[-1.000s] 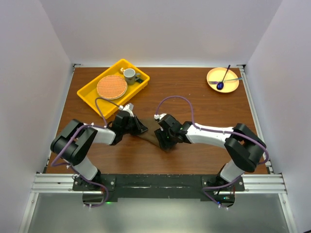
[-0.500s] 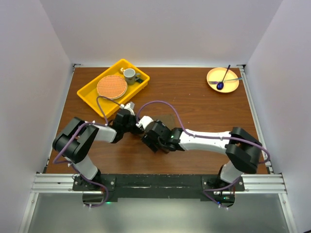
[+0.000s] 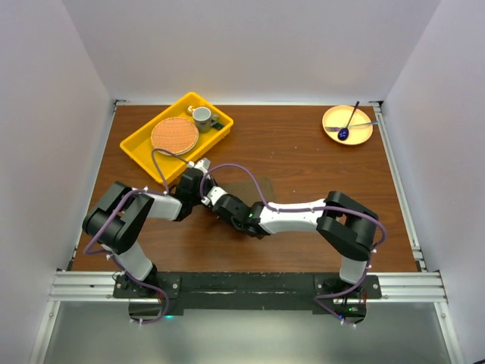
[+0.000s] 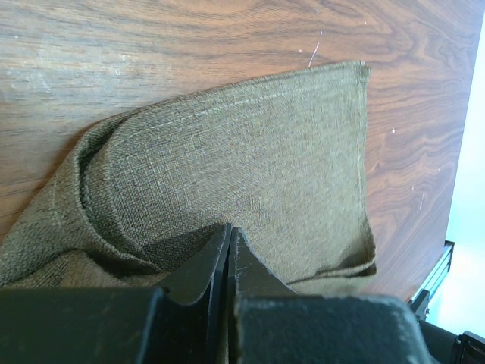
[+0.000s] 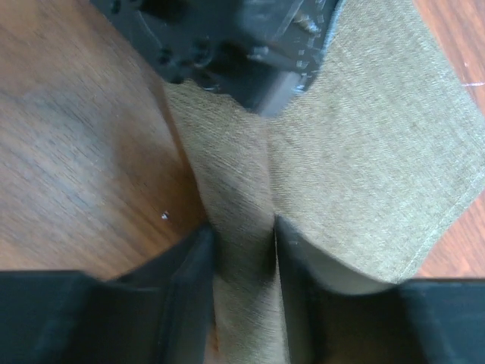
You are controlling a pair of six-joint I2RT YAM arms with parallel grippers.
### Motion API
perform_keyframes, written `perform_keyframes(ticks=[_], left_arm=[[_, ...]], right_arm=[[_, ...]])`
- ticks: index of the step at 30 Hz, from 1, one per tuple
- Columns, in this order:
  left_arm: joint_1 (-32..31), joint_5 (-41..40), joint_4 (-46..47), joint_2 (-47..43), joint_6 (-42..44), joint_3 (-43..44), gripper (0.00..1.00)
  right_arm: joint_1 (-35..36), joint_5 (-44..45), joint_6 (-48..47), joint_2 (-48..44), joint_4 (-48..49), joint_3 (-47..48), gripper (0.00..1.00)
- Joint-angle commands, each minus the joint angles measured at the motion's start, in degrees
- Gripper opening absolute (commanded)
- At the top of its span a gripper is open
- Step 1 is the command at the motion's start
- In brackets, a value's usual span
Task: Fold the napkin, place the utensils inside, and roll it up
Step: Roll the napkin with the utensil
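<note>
Looked down from above and behind the arm bases, taking in the whole wooden table (image 3: 303, 152) from far off, with white walls on three sides and the bases at the bottom edge. Sat very close over the olive napkin (image 4: 250, 167) at the left wrist, facing along the fingers (image 4: 227, 262) towards the table's edge. Sat equally close at the right wrist, facing past its own fingers (image 5: 292, 250) at the napkin (image 5: 356, 167) and the other gripper's dark body. Shared among all three: the napkin (image 3: 244, 187) at mid-table.
</note>
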Motion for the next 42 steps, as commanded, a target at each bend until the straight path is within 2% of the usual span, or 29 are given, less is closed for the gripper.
perform_keyframes(ticks=[1,2,4,5,8,9,15,18,20,23,30,35,42], left_arm=[[0.99,-2.02,-7.97,1.45,3.83,0.22,0.04],[1.08,-1.67,-8.15,0.66,4.01,0.49,0.04],[1.08,-1.4,-9.38,-0.66,4.1,1.36,0.04],[1.08,-1.32,-9.9,-1.19,4.27,1.63,0.05],[1.25,-1.14,-11.66,-4.0,4.01,3.03,0.12],[1.34,-1.05,-12.89,-4.96,3.92,3.99,0.17],[2.31,-6.14,-23.06,-15.5,6.37,10.05,0.44],[2.83,-9.83,-26.95,-21.04,8.66,12.43,0.49],[3.1,-11.07,-30.03,-24.3,9.81,13.06,0.49],[3.1,-8.8,-28.99,-27.2,9.28,11.48,0.47],[3.1,-1.67,-14.6,-24.76,4.1,1.56,0.34],[3.1,0.18,-6.84,-20.09,2.25,-1.79,0.31],[3.1,-1.57,0.1,-17.11,1.64,-4.96,0.3]], right_arm=[[-0.09,0.59,1.84,1.11,2.01,0.36,0.26],[-0.87,-0.29,2.28,0.5,3.05,-0.95,0.21],[-2.01,-5.55,4.3,-0.03,4.46,-2.36,0.19],[-3.33,-7.66,5.09,-0.38,4.73,-3.5,0.15],[-6.66,-17.06,8.51,-0.64,6.57,-5.7,0.04],[-7.64,-22.39,10.53,-0.99,7.1,-6.23,0.03],[-14.58,-37.37,18.0,-0.21,11.68,-9.05,0.0],[-16.69,-45.46,21.0,1.99,14.66,-9.75,0.0],[-18.09,-49.75,22.58,3.39,17.29,-10.8,0.0],[-20.47,-56.43,27.4,5.59,21.68,-12.55,0.0],[-25.13,-67.7,34.53,12.89,32.32,-15.9,0.02],[-26.63,-68.06,35.94,14.38,32.95,-16.69,0.01],[-26.89,-67.45,36.91,13.51,31.9,-16.52,0.0]])
